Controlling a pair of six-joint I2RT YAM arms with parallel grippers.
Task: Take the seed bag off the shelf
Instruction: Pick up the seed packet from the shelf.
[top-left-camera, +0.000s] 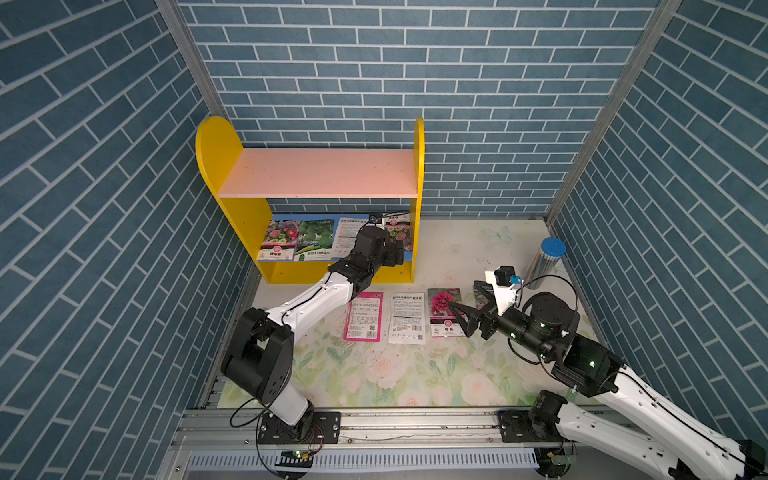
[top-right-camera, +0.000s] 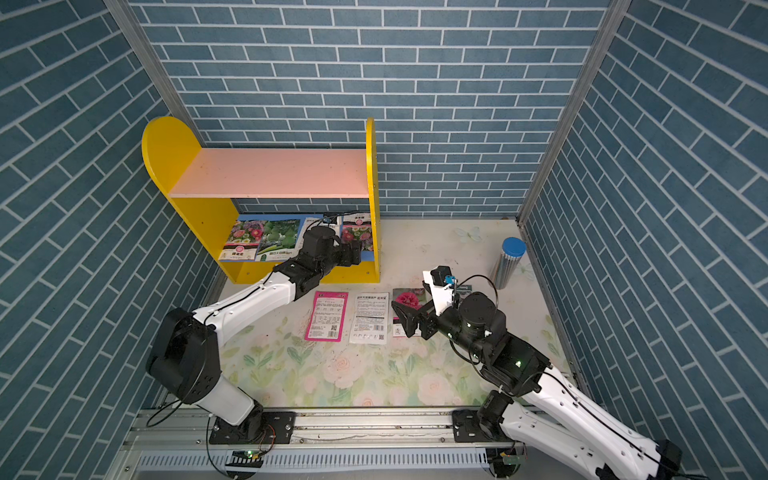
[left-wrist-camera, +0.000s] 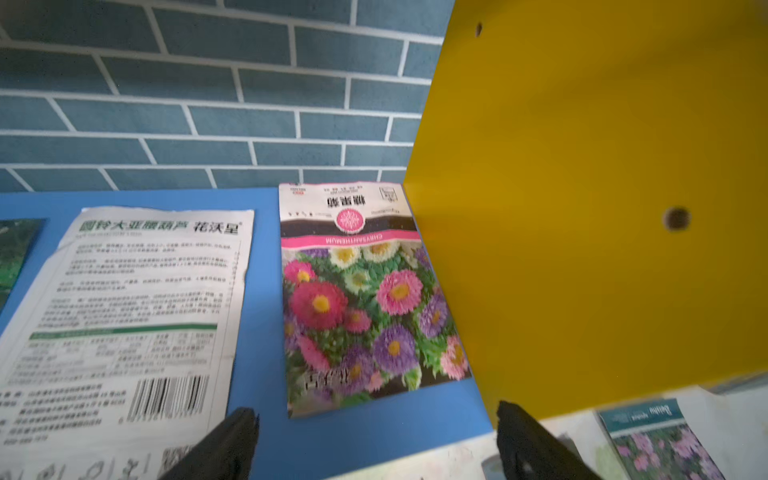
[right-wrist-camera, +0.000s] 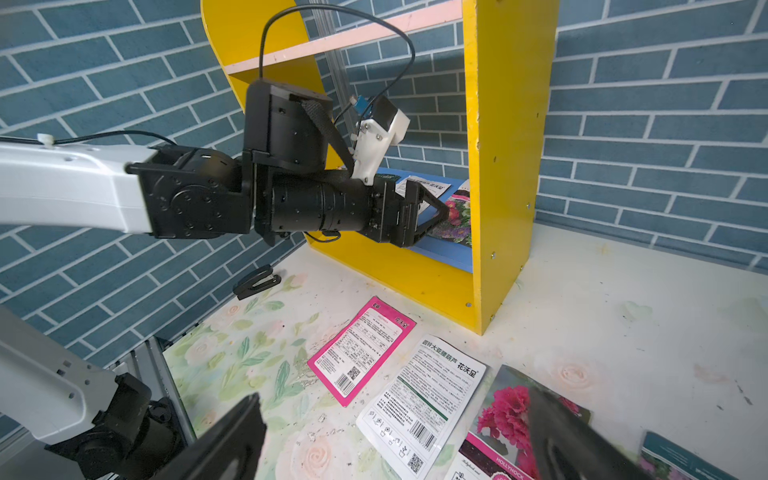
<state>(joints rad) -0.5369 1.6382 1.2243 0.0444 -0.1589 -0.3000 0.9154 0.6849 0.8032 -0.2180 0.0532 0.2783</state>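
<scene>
The shelf (top-left-camera: 316, 172) (top-right-camera: 270, 172) stands at the back left, with yellow round-topped sides, a bare pink upper board and a blue lower board (left-wrist-camera: 262, 332). Several seed bags lie flat on the lower board. The rightmost seed bag (left-wrist-camera: 361, 299) (top-left-camera: 398, 232) (right-wrist-camera: 457, 216) shows pink and purple flowers and lies against the yellow side panel (left-wrist-camera: 582, 208). My left gripper (left-wrist-camera: 376, 413) (right-wrist-camera: 432, 212) reaches into the lower tier, open, with that bag's near edge just ahead of its fingertips and nothing held. My right gripper (top-left-camera: 467, 307) (right-wrist-camera: 395, 399) hovers open over the table.
On the floral table lie a pink-bordered bag (top-left-camera: 363, 316), a white printed bag (top-left-camera: 407, 318) and a hollyhock bag (top-left-camera: 444, 307); a teal bag (right-wrist-camera: 681, 457) lies beside them. A metal cylinder with a blue lid (top-left-camera: 546, 259) stands at the right wall. A black clip (right-wrist-camera: 255, 282) lies in front of the shelf's left end.
</scene>
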